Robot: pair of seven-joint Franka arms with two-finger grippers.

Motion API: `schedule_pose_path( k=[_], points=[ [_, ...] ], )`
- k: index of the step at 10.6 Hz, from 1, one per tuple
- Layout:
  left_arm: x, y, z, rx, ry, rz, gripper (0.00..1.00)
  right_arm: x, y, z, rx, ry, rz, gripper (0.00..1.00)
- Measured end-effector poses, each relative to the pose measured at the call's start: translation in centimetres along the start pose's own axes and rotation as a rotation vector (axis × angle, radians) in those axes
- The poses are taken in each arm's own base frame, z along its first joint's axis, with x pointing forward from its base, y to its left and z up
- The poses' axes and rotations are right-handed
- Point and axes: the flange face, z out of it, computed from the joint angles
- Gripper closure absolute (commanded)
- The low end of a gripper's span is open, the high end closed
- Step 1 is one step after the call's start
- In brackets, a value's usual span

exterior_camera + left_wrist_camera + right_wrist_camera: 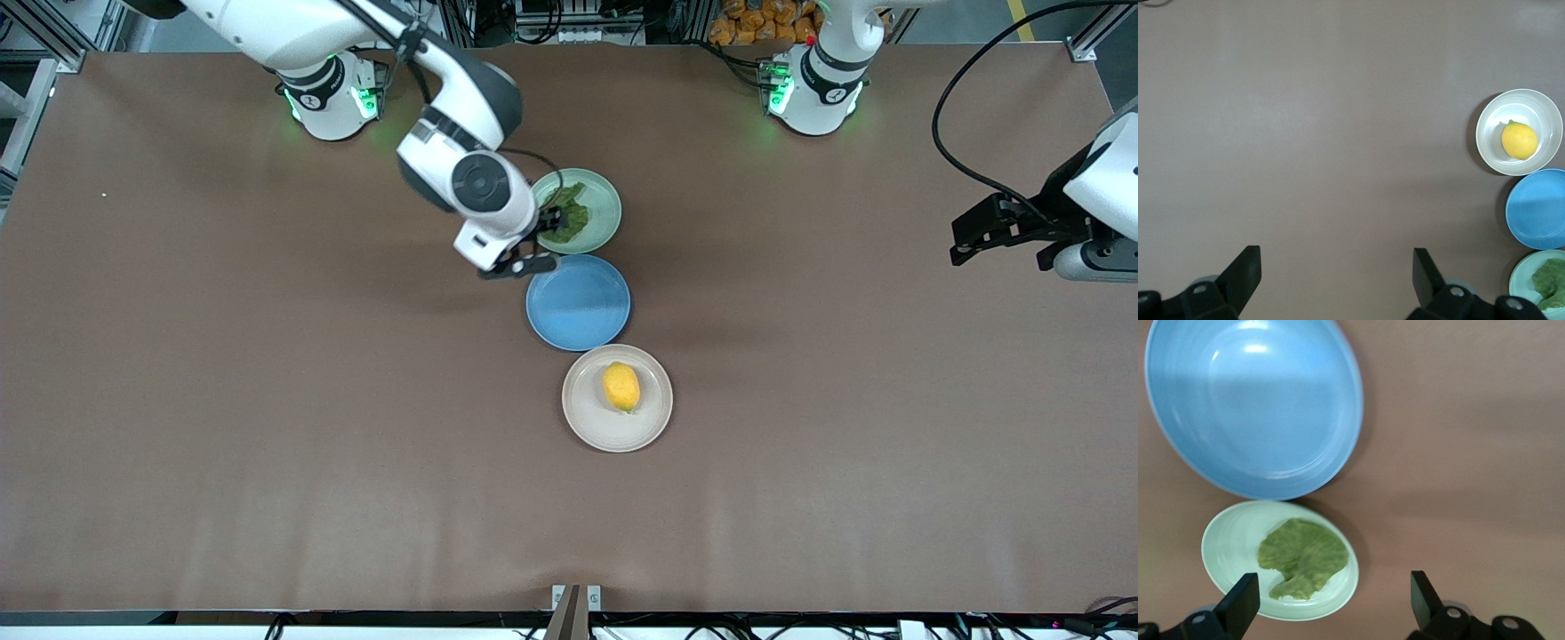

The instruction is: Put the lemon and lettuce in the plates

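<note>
Lemon: oval, bright yellow, held in beige plate. Lettuce: crinkled green, held in mint plate. Right gripper over mint plate, left gripper parked at table's end; both spread, nothing gripped.

surface: brown table, matte, one continuous top
on it, count: three round plates in a slightly slanted row near the middle
mint green plate: farthest from the front camera, nearest the robot bases; seen also in the right wrist view
blue plate: middle of the row, just beside the mint one, rims close
beige-pink plate: nearest the front camera, just beside the blue plate, set a little toward the left arm's end
spacing: whether neighbouring rims touch cannot be told
</note>
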Motion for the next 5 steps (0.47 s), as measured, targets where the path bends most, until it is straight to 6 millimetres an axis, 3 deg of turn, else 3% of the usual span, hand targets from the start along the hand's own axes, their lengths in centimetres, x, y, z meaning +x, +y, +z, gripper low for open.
schedule_pose_path(
  k=[2, 5],
  points=[
    [0.0, -0.1, 0.0, 0.000, 0.000, -0.002, 0.00, 2.9, 4.1, -2.0, 0.015, 0.003, 0.075, 0.00],
    [0.0, -0.2, 0.0, 0.000, 0.000, -0.003, 0.00, 8.1, 13.1, -3.2, 0.033, 0.017, 0.207, 0.00]
  ],
)
